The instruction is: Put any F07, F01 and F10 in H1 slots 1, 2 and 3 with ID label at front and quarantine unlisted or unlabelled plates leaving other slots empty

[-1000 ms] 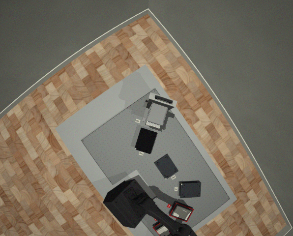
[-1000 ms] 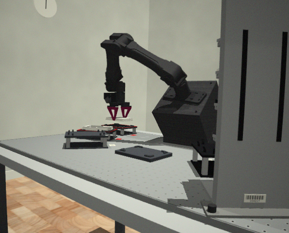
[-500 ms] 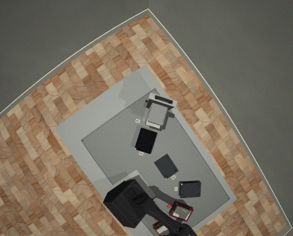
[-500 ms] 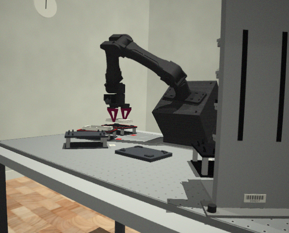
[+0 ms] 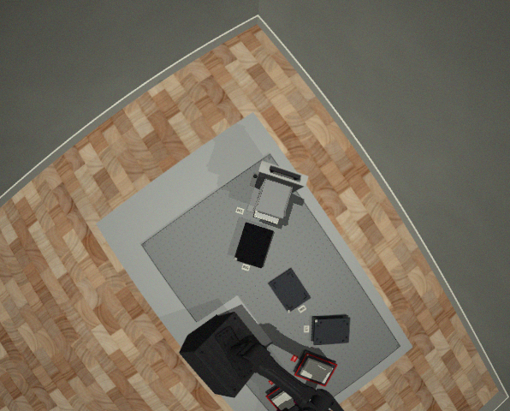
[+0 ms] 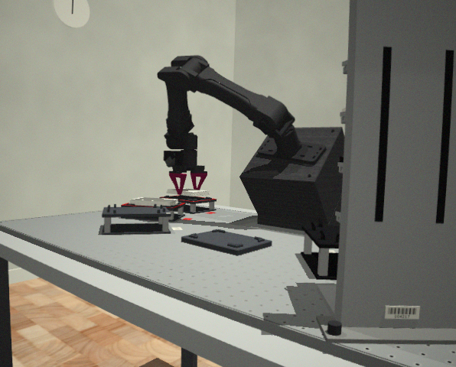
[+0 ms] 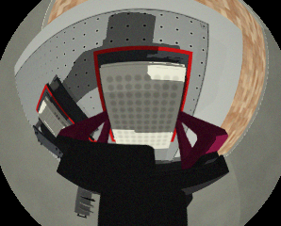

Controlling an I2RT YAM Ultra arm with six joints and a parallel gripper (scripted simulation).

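The tool (image 6: 187, 182) is gripping a 96-well plate (image 7: 143, 104) over a red-rimmed nest (image 7: 143, 52) near the surface's (image 6: 204, 272) corner.

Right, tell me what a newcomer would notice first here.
The black arm arches over the deck's far end, its magenta jaws gripping a white plate at a red-rimmed nest. Next comes the tall grey hotel, which fills the exterior view's right side.

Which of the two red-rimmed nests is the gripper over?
The red-rimmed nest centred in the wrist view, half hidden under the arm from above; the gripper holds a white well plate over it. The other red-rimmed nest lies uncovered beside it.
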